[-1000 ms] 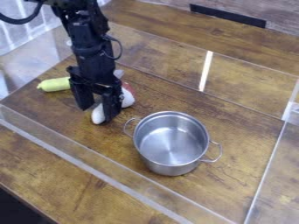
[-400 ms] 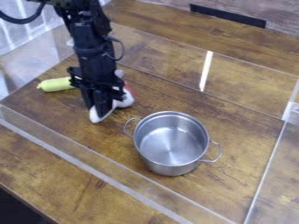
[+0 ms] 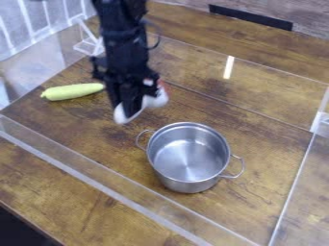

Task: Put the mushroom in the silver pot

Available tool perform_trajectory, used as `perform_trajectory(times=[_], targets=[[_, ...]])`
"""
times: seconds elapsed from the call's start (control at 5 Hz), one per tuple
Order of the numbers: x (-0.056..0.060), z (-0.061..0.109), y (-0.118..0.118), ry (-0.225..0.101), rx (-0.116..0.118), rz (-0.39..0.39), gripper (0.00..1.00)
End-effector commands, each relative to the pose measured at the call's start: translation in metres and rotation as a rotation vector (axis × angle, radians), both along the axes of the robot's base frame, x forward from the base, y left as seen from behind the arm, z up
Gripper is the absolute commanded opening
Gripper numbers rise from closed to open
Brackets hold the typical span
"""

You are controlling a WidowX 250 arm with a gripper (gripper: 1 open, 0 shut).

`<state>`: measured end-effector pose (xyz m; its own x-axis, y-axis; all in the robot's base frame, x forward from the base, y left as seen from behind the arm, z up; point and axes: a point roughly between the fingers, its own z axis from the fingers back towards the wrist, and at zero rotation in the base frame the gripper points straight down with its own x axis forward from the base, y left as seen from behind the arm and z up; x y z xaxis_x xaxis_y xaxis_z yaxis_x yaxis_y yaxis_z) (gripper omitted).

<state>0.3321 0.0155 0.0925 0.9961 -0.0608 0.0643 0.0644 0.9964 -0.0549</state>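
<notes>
The white mushroom point(image 3: 130, 112) with its reddish cap point(image 3: 161, 96) hangs above the wooden table, held in my gripper point(image 3: 133, 104), which is shut on its stem and points straight down. The silver pot point(image 3: 189, 156) stands empty on the table, just below and to the right of the gripper. The mushroom is apart from the pot, near its upper-left rim and handle. The fingers hide part of the mushroom and the picture is slightly blurred there.
A yellow-green vegetable point(image 3: 72, 91) lies on the table to the left of the gripper. A clear plastic wall point(image 3: 77, 173) rims the work area along the front and left, and another panel point(image 3: 309, 154) stands at the right.
The gripper closed on the mushroom, then lifted it off the table and moved it right toward the pot. The yellow-green vegetable is now fully uncovered.
</notes>
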Motion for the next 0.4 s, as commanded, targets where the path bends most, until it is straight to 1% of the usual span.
perform_trajectory(times=[0.0, 0.2], targets=[[0.001, 0.042, -0.033, -0.105, -0.007, -0.046, 0.0], [-0.007, 0.034, -0.058, -0.096, -0.026, -0.077, 0.0]])
